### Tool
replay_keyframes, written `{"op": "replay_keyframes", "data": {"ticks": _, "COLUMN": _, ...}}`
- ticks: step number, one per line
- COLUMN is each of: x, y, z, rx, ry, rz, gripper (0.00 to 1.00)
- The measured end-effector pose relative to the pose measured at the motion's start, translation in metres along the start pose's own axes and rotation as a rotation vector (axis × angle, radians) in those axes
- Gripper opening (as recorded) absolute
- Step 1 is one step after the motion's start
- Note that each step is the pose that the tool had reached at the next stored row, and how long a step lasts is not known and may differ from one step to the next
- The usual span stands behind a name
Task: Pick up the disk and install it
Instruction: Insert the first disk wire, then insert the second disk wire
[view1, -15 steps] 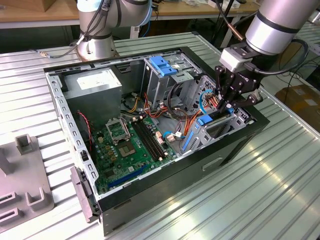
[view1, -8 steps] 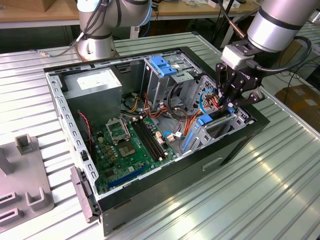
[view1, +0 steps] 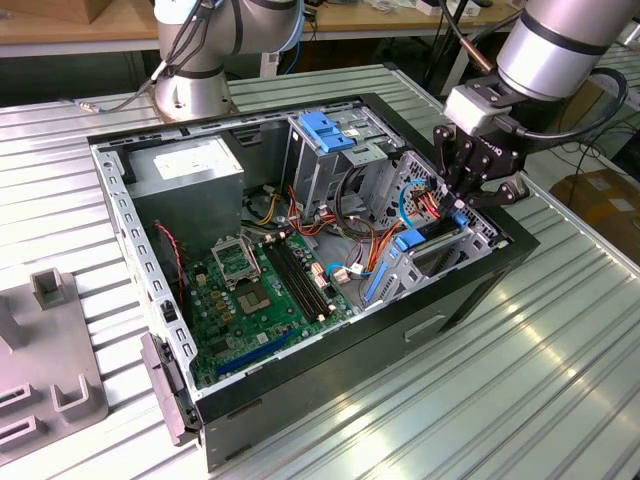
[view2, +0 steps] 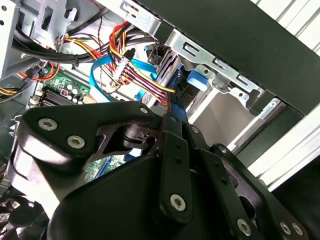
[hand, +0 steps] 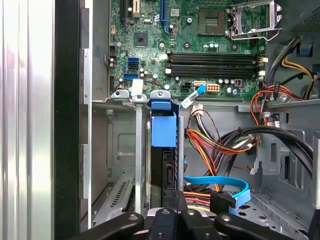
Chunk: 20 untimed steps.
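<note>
The disk (view1: 432, 236) stands on edge in the drive bay (view1: 455, 250) at the front corner of the open computer case, on the exterior view's right. Its blue carrier end (hand: 163, 129) and dark body sit between the bay's metal walls in the first wrist view. My gripper (view1: 458, 207) reaches down from above and is shut and empty at the disk's upper end. In the second wrist view the black fingers (view2: 172, 131) press together just over the bay. The lower part of the disk is hidden inside the bay.
The black case (view1: 400, 330) lies open on a ribbed metal table. Inside are a green motherboard (view1: 255, 290), a grey power supply (view1: 185, 165), a drive cage with a blue latch (view1: 325, 130), and loose coloured cables (hand: 215, 142) beside the bay. A grey fixture (view1: 45, 350) sits at the exterior view's left.
</note>
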<state>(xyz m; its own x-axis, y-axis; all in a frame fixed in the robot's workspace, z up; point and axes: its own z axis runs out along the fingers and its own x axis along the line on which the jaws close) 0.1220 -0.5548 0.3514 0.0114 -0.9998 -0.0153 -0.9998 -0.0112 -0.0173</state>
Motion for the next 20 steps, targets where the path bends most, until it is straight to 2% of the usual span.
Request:
{"op": "replay_keyframes", "data": {"ticks": 13, "x": 0.0000, "y": -0.0001, "z": -0.0011, "rx": 0.0000, "ry": 0.0001, "rz": 0.000, "gripper": 0.10}}
{"op": "replay_keyframes", "data": {"ticks": 17, "x": -0.0001, "y": -0.0002, "z": -0.0052, "rx": -0.0015, "ry": 0.0000, "rz": 0.000, "gripper": 0.10}}
{"op": "replay_keyframes", "data": {"ticks": 20, "x": -0.0003, "y": -0.0004, "z": -0.0136, "rx": -0.0017, "ry": -0.0002, "rz": 0.000, "gripper": 0.10}}
